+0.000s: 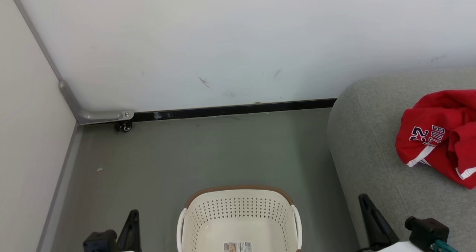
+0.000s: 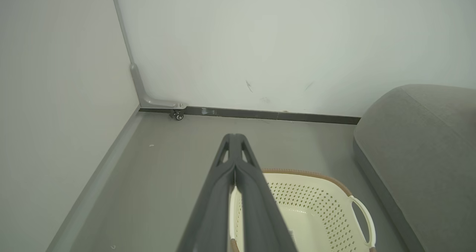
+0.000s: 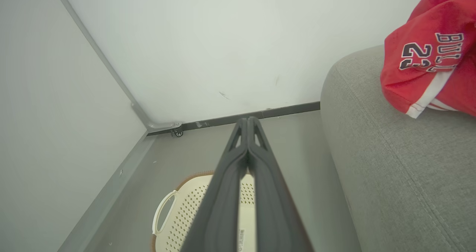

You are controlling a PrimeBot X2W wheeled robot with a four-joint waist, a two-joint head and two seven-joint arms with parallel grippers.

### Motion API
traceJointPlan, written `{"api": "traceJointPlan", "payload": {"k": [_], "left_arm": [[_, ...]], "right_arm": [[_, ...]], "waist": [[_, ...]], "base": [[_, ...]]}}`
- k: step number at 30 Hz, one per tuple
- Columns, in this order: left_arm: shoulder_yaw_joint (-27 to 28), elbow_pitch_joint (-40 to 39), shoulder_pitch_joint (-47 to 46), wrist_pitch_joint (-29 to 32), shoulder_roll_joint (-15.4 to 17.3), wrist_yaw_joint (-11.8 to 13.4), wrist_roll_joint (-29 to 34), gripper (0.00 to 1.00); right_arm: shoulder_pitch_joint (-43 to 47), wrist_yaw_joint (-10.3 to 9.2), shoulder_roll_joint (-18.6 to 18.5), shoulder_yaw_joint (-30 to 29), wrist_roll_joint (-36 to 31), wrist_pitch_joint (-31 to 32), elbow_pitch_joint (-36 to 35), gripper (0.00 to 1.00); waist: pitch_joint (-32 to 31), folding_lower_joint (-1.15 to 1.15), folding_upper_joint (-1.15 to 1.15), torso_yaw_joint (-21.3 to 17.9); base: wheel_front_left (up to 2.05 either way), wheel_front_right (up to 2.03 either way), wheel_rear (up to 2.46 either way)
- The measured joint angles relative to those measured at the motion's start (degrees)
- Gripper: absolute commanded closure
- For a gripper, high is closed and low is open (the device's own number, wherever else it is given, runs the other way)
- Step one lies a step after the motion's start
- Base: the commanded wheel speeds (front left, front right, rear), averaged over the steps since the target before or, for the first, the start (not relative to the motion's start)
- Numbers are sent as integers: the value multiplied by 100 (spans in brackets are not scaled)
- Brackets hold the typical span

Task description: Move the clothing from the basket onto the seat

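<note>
Clothing (image 1: 438,133) on seat (image 1: 368,151), basket (image 1: 238,207) left of seat

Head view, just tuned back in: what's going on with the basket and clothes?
Nothing is being handled. The red sports clothing with navy-white lettering and white trim lies bunched on the large grey woven-fabric seat. The cream-white perforated plastic basket with a brown rim stands on the floor beside it; what shows of its inside holds just a paper label. The left claw and right claw are shut and empty.
</note>
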Motion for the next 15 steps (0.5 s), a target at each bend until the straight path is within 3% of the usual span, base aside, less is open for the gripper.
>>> {"api": "traceJointPlan", "payload": {"k": [15], "left_arm": [[355,89,-124,385,-51,-258,-1140,100]], "right_arm": [[-37,0,1,-120,1291,119,-5,100]], "waist": [[41,2,0,-2]], "base": [[0,0,0]]}}
